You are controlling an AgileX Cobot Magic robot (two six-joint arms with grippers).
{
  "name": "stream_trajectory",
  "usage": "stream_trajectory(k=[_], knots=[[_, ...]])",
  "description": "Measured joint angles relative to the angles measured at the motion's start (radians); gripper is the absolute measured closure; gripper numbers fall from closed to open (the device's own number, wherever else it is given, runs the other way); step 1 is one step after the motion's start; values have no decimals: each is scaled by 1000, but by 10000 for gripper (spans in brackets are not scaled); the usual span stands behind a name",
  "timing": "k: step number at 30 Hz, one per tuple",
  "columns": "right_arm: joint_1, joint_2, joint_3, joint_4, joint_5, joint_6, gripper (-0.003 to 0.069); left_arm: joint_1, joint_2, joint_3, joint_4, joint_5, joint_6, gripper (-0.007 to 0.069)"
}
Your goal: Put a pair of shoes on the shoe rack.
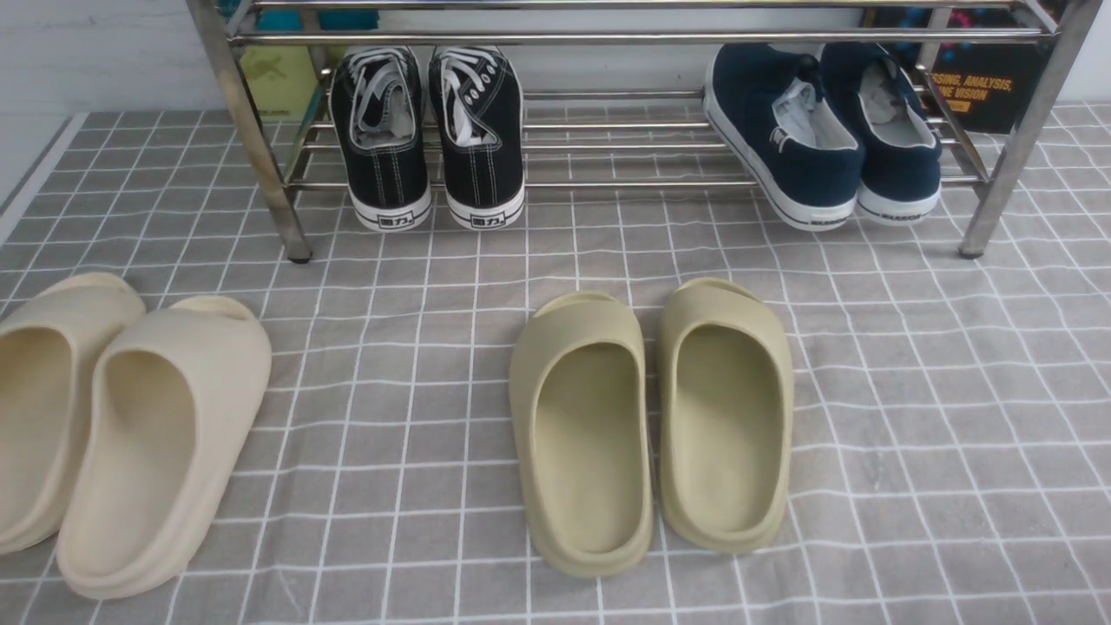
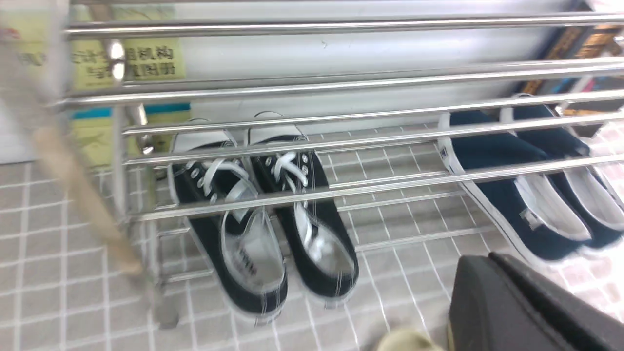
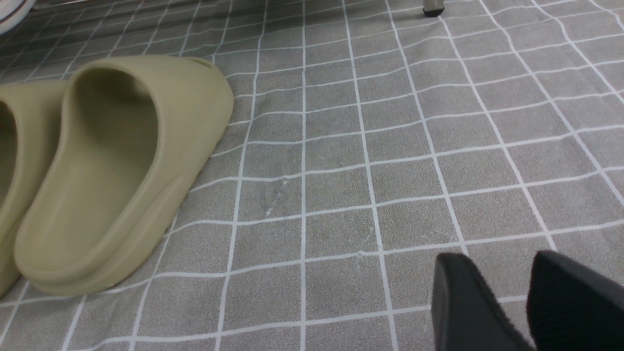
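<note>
Black sneakers [image 1: 477, 156] on rack [image 1: 608, 36], lower shelf. Right tool [image 3: 499, 265] slightly parted, empty. Left tool [image 2: 492, 282] blurred, looks half-cropped: shut.

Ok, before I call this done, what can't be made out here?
- Left gripper: left wrist view, cut by the frame edge.
- Black sneakers: toes hidden behind their own uppers in front view; blurred in left wrist view.
- Heel labels: front view, too small to read.
- Beige slides: cut by front view's left edge.
</note>
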Motion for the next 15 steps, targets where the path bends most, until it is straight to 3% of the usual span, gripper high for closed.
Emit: stream_trajectory(k=[4,5,9,11,12,15], knots=[[0,0,0,0,0,0,419,0,-157,196,0,-4,2,638],[0,0,0,0,0,0,419,0,-247,327,0,-43,2,638],[0,0,0,0,0,0,419,0,-450,623,0,-206,1,638],[0,0,0,0,0,0,419,0,-604,900,0,-373,1,638],[0,0,0,0,0,0,419,0,-626,919,0,-385,1,638],[0,0,0,0,0,0,419,0,-806,1264,0,-582,-10,638]])
